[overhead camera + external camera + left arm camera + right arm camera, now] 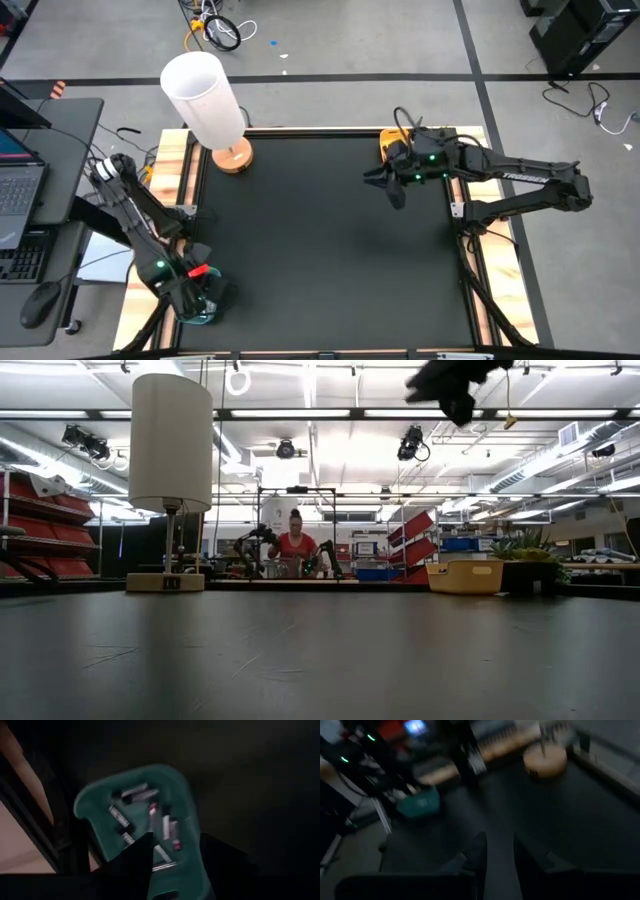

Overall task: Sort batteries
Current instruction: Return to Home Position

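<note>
Black mat covers your desk point(330, 250), and I see no battery lying loose on it. Your left pincer point(175, 840) hangs over the teal tray point(90, 802) at the left corner away from the lamp point(205, 90), its 2 fingers apart and holding nothing. The batteries point(150, 817) lie inside this tray, some silver, some with pink ends. I judge the sorting is finished, so this arm only needs to lift away. Your right pincer point(385, 183) hovers high beside the yellow tray point(390, 143), fingers apart too, empty. The lamp's shade could block a wide swing. 1 person point(297, 540) sits far behind the desk.
</note>
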`<action>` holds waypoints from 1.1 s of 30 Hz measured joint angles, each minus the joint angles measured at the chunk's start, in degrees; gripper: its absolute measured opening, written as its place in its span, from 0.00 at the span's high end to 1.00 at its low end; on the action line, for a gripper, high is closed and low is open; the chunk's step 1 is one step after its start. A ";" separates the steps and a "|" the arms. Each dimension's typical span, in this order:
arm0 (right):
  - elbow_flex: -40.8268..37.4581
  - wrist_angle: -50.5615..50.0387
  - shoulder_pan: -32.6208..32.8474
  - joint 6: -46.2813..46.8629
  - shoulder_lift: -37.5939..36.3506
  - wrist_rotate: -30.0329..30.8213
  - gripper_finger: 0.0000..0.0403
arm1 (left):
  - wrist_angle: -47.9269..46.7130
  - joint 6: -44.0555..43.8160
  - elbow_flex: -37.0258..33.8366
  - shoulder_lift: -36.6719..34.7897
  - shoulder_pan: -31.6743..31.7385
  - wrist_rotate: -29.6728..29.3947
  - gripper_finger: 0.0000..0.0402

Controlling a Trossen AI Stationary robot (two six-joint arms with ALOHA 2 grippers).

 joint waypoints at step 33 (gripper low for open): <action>-15.99 12.97 -36.54 -2.11 -21.55 -32.52 1.00 | 6.40 72.51 9.91 -10.60 52.29 -18.96 0.72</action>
